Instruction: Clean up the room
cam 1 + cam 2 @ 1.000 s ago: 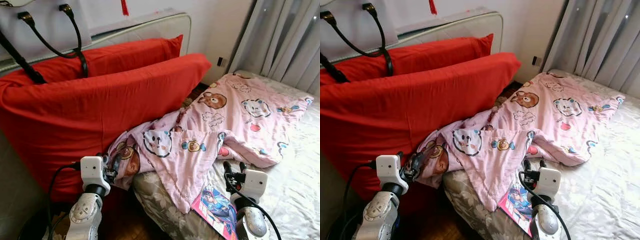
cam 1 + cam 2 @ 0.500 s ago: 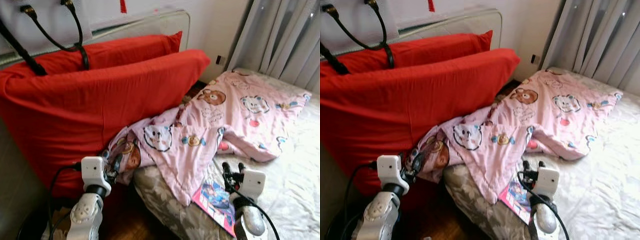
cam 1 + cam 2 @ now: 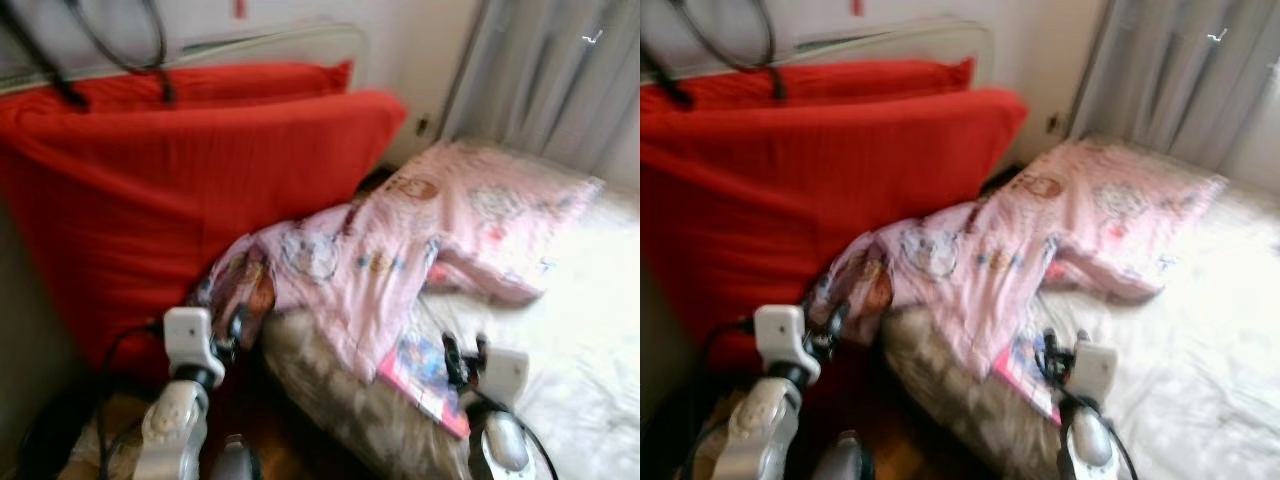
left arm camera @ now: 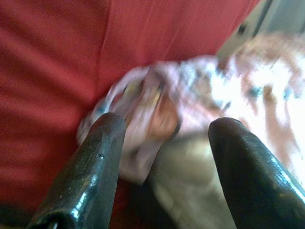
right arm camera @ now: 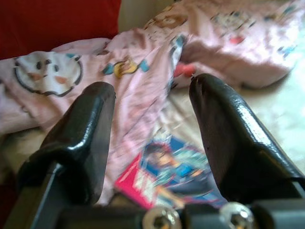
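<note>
A pink cartoon-print blanket [image 3: 400,235] lies crumpled across the bed, and one corner [image 4: 152,109] hangs over the edge against the red pillows [image 3: 200,170]. A colourful magazine [image 3: 425,370] rests on the sheet, partly under the blanket's hem. My left gripper [image 3: 235,325] is open just short of that hanging corner, with its fingers [image 4: 95,157] empty. Above the magazine [image 5: 171,176], my right gripper [image 3: 462,350] is open and holds nothing. All views are blurred.
Two big red pillows lean against a pale headboard [image 3: 280,45], with black bag handles [image 3: 150,40] above them. Grey curtains [image 3: 560,80] hang at the back right. A white sheet [image 3: 580,330] covers the bed, and dark floor [image 3: 290,450] lies beside it.
The whole picture has shifted and blurred, so the camera is moving. Both grippers stay open but have shifted relative to the blanket and the magazine.
</note>
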`<state>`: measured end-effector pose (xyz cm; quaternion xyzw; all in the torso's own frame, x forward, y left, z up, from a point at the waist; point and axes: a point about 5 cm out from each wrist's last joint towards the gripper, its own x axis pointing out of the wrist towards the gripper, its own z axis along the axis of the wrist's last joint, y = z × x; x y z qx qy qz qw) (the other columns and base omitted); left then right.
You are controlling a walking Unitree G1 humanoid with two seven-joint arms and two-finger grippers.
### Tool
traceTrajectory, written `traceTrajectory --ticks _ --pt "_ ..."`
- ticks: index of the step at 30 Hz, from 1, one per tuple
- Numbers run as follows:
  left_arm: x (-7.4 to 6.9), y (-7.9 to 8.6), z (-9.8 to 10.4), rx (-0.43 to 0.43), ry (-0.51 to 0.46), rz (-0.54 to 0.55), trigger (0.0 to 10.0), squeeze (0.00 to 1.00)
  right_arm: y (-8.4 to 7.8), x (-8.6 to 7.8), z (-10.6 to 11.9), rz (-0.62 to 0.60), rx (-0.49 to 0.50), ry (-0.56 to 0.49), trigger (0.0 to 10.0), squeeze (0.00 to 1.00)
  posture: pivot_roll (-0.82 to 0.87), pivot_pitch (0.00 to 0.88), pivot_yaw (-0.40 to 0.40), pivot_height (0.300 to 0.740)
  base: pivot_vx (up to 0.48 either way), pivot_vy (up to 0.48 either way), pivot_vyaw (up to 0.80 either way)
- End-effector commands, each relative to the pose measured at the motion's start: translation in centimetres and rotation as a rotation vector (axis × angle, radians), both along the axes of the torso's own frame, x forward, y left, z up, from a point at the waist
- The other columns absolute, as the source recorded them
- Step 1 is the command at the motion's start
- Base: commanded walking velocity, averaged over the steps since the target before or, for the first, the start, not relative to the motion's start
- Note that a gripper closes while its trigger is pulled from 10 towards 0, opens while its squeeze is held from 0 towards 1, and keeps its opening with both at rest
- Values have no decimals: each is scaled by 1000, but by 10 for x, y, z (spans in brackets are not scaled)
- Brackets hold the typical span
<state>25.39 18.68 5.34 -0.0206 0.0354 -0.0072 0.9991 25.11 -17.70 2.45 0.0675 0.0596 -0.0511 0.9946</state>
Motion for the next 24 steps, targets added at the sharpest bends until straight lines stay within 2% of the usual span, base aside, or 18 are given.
traceTrajectory --ticks 1,3,18,19,20,24 --pt "8 0 11 11 -38 -10 10000 0 4 1 1 6 4 -2 10000 1000 -58 0 -42 639 0 0 0" --pt "9 -1 11 10 -37 -11 10000 0 4 2 1 5 3 1 10000 0 -57 0 -41 639 0 0 0" --pt "8 -5 11 -2 -32 -36 10000 0 1 4 -1 -15 7 13 10000 0 -57 12 -38 639 0 0 0" --pt "9 -6 11 -1 -31 -37 10000 0 2 4 0 -7 19 8 10000 859 -55 18 -37 639 0 0 0" --pt "9 -6 12 0 -31 -38 10000 0 3 5 0 -5 22 4 10000 1000 -55 18 -37 639 0 0 0" --pt "9 -6 12 4 -29 -41 10000 0 3 6 1 -9 18 6 10000 1000 -53 22 -36 639 0 0 0"
